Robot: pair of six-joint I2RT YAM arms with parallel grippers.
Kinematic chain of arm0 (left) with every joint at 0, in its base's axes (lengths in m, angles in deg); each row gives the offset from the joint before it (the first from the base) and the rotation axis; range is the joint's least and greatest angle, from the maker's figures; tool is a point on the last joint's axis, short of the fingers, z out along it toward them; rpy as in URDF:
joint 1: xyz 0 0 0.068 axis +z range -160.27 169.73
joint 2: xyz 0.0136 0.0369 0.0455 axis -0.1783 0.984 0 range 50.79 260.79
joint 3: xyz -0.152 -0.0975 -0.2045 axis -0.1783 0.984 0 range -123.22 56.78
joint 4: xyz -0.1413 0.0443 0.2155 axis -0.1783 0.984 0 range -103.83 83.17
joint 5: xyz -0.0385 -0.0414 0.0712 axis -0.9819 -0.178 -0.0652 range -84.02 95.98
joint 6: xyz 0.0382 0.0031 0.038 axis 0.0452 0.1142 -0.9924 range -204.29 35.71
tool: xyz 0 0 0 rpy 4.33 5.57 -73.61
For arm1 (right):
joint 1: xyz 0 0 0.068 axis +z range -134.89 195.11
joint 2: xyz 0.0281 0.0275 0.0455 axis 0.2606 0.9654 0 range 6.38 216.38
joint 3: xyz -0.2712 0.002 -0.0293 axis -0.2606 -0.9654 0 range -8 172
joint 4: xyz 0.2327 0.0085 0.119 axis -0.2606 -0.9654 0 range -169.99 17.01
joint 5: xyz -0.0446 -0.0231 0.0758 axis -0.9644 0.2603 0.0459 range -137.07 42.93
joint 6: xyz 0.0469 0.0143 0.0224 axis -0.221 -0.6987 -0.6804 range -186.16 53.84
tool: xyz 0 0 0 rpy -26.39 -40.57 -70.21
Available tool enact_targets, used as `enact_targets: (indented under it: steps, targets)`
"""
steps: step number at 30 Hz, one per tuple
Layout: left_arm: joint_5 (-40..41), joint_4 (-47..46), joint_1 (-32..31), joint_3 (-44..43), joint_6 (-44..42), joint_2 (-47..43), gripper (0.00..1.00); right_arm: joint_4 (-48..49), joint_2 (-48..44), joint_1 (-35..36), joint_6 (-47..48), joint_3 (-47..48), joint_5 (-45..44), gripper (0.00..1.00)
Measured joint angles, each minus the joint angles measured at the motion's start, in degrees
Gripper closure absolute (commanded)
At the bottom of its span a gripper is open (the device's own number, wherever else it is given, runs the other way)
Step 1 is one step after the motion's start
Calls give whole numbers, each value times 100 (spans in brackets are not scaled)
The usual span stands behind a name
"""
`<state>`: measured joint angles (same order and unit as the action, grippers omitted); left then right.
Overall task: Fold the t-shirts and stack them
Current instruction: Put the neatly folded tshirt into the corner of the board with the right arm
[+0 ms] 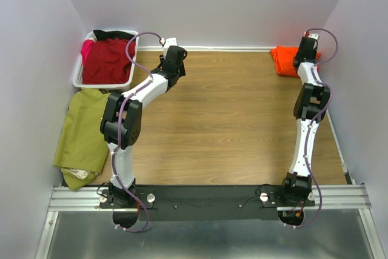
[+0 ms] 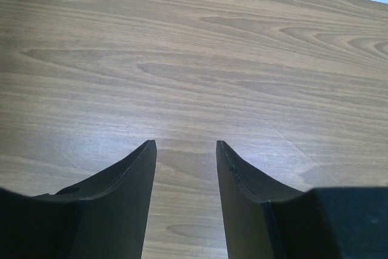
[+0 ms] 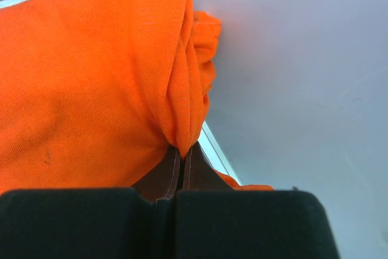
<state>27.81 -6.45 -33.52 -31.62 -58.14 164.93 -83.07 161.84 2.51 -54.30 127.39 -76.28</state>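
right pincer [image 3: 180,156] clamped on the orange t-shirt [image 3: 91,77], far corner at 1 o'clock; left pincer [image 2: 186,145] idle
right jaws are pressed together on a raised ridge of orange cloth, and the shirt lies bunched against the wall [image 3: 303,89]. left pincer is parted about halfway, holding nothing, over bare surface [image 1: 230,119] near 11 o'clock. dark red t-shirt [image 1: 109,62] sits in the white basket [image 1: 77,77] at 10 o'clock, and the olive t-shirt [image 1: 82,128] is lying by the left wall at 9. judgement: the step looks like settling or shifting the orange bundle, though which one is unclear. to do it well, keep the pinch low and move slowly so the layers do not slide apart. keep it off the wall, and let go only once the cloth lies flat.
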Motion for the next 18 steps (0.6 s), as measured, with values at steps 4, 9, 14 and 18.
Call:
enact_targets:
  steps: [4, 9, 14, 18]
  targets:
    - [-11, 0, 0, -20, 0, 46, 47, 15, 52, -17, 17, 70, -9, 94]
    - [-72, 0, 0, -22, -2, 131, 46, 17, 76, -52, -109, 149, -7, 66]
    - [-76, -20, 0, -22, -7, 160, 42, 26, 76, -114, -271, 205, -15, 31]
    - [-76, -251, 0, 87, -46, 146, 40, 33, 9, -144, -350, 223, -33, 24]
